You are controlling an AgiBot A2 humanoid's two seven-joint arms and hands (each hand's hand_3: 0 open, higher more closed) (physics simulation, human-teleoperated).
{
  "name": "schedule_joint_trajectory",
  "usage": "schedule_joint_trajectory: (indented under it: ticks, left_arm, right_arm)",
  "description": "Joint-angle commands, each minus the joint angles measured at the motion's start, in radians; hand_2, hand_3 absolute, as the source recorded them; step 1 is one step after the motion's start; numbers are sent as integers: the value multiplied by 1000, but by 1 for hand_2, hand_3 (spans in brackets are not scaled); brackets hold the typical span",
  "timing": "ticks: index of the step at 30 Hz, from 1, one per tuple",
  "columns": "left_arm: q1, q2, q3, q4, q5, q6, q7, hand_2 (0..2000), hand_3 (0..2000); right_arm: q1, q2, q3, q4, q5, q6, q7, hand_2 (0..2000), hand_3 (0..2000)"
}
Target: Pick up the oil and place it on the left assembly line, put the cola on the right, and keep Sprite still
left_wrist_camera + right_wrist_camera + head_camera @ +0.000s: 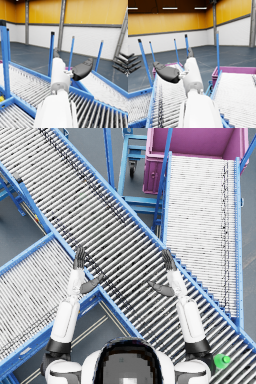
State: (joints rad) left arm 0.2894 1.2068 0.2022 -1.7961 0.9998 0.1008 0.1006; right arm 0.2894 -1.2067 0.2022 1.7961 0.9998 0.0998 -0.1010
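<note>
Left hand (82, 274): released, fingers straight and apart, thumb spread inward, holding nothing. Right hand (168, 277): the same released posture, mirrored, also holding nothing. Both hands are above the rollers of the central conveyor (125, 238), well apart from each other.

Green bottle (220, 360): it is on the central conveyor at its near end, just beside the right upper arm. Only a green cap and a small part of a green body show. The rest is hidden, and no label is readable.

The left conveyor (30, 288) joins the central conveyor from the left. The right conveyor (200, 223) runs up to a pink bin (200, 143).

Only the head view shows the bottle. The left wrist view shows the left hand (83, 69) in profile and the fingertips of the right hand (120, 62) at the frame edge. The right wrist view shows the right hand (167, 72), the pink bin (238, 70) and yellow-and-white hall walls.
</note>
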Motion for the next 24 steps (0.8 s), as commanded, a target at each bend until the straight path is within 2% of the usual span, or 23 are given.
schedule_joint_trajectory:
  ticks: [1,24]
  left_arm:
    - [0,0,0,0,0,0,0,0,0]
    - [0,0,0,0,0,0,0,0,0]
  right_arm:
    - [0,0,0,0,0,0,0,0,0]
    - [0,0,0,0,0,0,0,0,0]
